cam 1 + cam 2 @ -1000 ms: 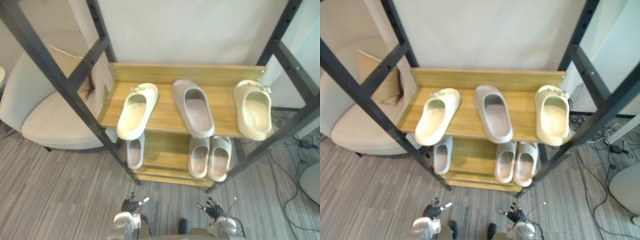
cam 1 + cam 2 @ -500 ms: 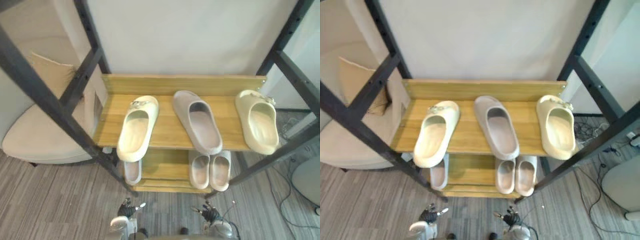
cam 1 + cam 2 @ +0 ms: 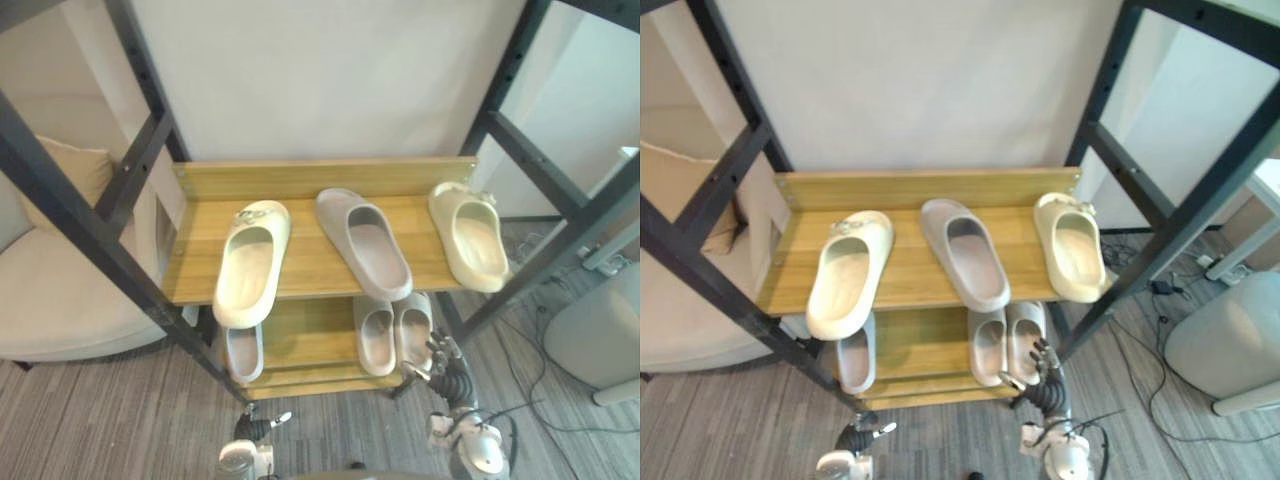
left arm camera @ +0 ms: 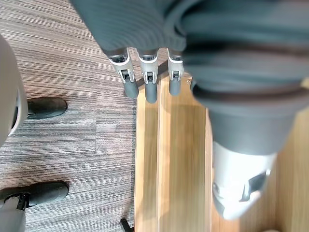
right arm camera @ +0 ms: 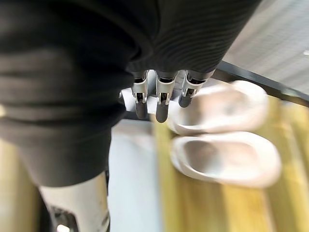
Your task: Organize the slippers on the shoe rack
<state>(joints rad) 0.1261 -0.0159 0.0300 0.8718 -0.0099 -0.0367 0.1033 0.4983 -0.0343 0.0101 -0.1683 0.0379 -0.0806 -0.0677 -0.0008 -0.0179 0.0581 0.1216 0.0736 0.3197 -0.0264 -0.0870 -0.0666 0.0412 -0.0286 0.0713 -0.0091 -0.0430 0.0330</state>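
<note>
Hovering right hand (image 3: pixel 449 366) just beside lower-shelf slipper pair (image 3: pixel 379 338).

Left robot hand (image 4: pixel 212 58): back and wrist under dark grey ribbed cover, fabric bunched in thick rolls. Row of silver fingers (image 4: pixel 150 79) with small black slots and rounded dark grey tips. Pale silver thumb (image 4: pixel 236 186), smooth shell with a dark recess. Right robot hand (image 5: pixel 96 63): same ribbed cover, near black; silver dark-tipped fingers (image 5: pixel 162 99); glossy silver thumb (image 5: pixel 72 208).
</note>
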